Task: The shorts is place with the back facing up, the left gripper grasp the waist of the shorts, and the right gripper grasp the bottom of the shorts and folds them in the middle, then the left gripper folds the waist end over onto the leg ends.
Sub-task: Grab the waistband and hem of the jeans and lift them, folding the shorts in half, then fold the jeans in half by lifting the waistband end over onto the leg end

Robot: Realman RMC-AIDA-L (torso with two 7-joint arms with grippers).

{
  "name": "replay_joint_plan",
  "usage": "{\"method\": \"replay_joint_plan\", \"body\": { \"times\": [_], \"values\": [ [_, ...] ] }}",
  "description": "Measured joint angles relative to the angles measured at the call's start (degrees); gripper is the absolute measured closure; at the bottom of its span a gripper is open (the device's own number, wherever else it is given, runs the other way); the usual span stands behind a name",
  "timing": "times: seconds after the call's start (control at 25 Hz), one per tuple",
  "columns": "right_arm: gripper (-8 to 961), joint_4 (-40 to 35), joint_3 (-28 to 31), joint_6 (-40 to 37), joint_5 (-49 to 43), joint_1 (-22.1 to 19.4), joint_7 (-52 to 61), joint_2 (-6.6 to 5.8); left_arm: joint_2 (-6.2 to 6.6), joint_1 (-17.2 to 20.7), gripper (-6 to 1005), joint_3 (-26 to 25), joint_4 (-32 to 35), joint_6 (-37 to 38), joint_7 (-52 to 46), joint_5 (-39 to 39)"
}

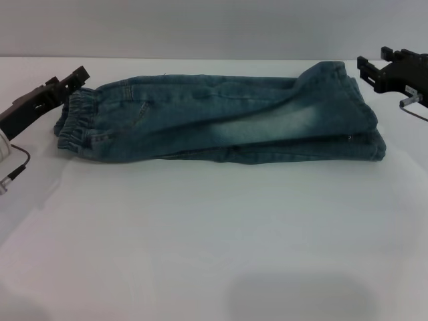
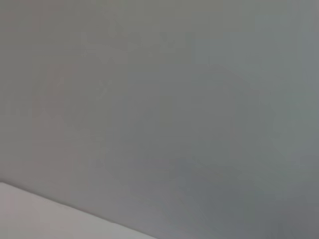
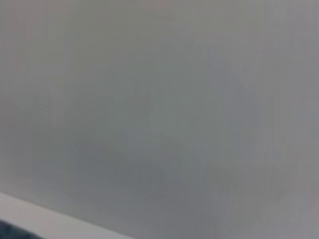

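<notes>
Step in hand: the shorts (image 1: 227, 120) lie across the white counter (image 1: 214, 241), already doubled lengthwise; waist-to-legs fold not yet done.
Left gripper (image 1: 67, 83): just beside the waist of the shorts (image 1: 79, 124), holding nothing; spread wide.
Right gripper (image 1: 374, 72): near the leg ends (image 1: 364, 127), empty; partly open.
Next move: I'd say left gripper pinches the waistband, carries it over.
Writing: none readable.

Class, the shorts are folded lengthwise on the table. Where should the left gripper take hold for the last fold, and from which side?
Probably the puckered waist of the shorts, from the robot's left: that end faces the left gripper beside it.
</notes>
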Motion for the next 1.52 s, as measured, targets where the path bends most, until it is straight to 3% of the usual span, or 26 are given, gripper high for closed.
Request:
{"method": "replay_joint_plan", "body": {
  "times": [0.28,0.64,1.52],
  "values": [
    [459,0.0,-0.4,-0.3,1.5,-0.6,-0.2,0.02,0.35,4.9,216,1.0,1.3,6.1,3.9,0.4],
    [460,-0.2,-0.5,-3.6,1.5,-0.6,-0.2,-0.10,0.25,9.6,229,1.3,1.2,5.3,5.7,0.5],
    [460,-0.4,-0.5,-4.3,1.5,-0.5,-0.2,-0.18,-0.01,7.9,261,4.6,-2.0,0.1,7.0,0.5]
  ]
}}
